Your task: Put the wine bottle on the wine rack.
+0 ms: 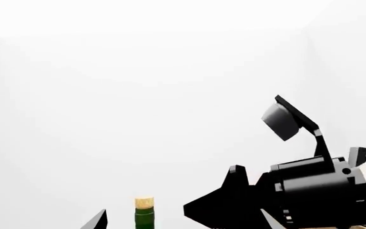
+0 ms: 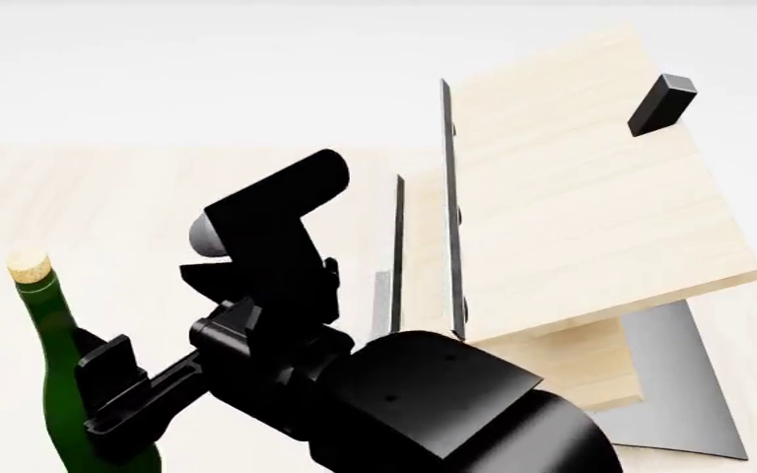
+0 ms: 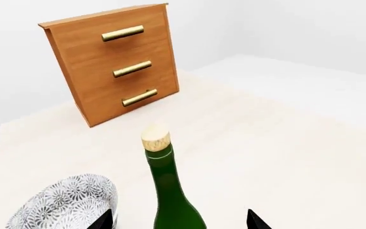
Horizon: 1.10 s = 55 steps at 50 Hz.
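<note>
The wine bottle (image 2: pixel 47 335) stood upright on the worktop (image 3: pixel 285 143), well to the left of the wine rack (image 2: pixel 576 217). The right tool (image 2: pixel 122 399) had its fingers open just short of the bottle's body, not yet around it. In the right wrist view, a patterned bowl (image 3: pixel 68 202) sat just beside the bottle and a drawer cabinet (image 3: pixel 113 62) stood beyond it. The left tool (image 1: pixel 122 224) showed both fingertips, spread wide open.

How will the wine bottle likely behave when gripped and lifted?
The wine bottle looks like smooth glass, so it is probably rigid, slippery and breakable. It is upright, tall and slim, so a sideways push near the neck would likely tip it; lying down, it could roll.
</note>
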Available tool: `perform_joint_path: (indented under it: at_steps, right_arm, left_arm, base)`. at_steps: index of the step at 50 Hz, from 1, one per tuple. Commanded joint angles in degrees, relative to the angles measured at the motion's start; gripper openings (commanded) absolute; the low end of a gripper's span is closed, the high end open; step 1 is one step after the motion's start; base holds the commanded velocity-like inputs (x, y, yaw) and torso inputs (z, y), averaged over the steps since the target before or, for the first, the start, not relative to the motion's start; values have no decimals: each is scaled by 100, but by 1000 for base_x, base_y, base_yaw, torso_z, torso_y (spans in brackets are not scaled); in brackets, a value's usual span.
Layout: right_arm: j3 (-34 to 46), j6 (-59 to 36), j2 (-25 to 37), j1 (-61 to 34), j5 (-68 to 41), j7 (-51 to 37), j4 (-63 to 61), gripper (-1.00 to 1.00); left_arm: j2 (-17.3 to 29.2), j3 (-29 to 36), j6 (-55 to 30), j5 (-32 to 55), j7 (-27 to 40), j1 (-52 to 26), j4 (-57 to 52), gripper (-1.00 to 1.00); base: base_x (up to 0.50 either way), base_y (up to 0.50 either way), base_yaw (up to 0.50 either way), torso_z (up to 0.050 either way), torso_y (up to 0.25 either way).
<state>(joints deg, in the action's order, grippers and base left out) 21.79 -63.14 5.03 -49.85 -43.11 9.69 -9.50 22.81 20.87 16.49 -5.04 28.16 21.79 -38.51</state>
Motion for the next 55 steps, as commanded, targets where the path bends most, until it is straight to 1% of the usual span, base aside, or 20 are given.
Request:
perform_joint_path:
  at_steps: [1, 9, 16, 20, 33, 44, 47, 55]
  right_arm:
    - [333, 238, -106, -62, 103, 35, 335, 100]
    - [548, 437, -161, -11, 170, 23, 395, 100]
    - [657, 901, -316, -51, 315, -6, 677, 100]
    - [877, 1107, -420, -96, 378, -73, 874, 100]
    - [1539, 1665, -438, -293, 18, -338, 1432, 100]
    - [1717, 2138, -438, -561, -428, -536, 1738, 100]
    - [1767, 2332, -473, -668, -607, -568, 2057, 100]
    - [2092, 2734, -446, -780, -929, -606, 2297, 100]
  left_arm:
    - [26, 17, 32, 16, 21, -6, 22, 100]
    - [40, 34, 46, 13, 34, -5, 39, 100]
    - [61, 40, 48, 26, 42, 0, 28, 100]
    - [71, 42, 49, 34, 49, 1, 24, 100]
    - [97, 42, 61, 85, 69, -27, 52, 100]
    - [112, 67, 68, 67, 89, -12, 45, 100]
    - [114, 70, 59, 69, 93, -15, 38, 100]
    - [123, 80, 67, 87, 104, -31, 62, 100]
  base:
    - [0, 0, 0, 0, 0]
    - [0, 0, 0, 0, 0]
    - [0, 0, 0, 0, 0]
    - [0, 0, 0, 0, 0]
    - [0, 0, 0, 0, 0]
    - [0, 0, 0, 0, 0]
    - [0, 0, 0, 0, 0]
    - [0, 0, 0, 0, 0]
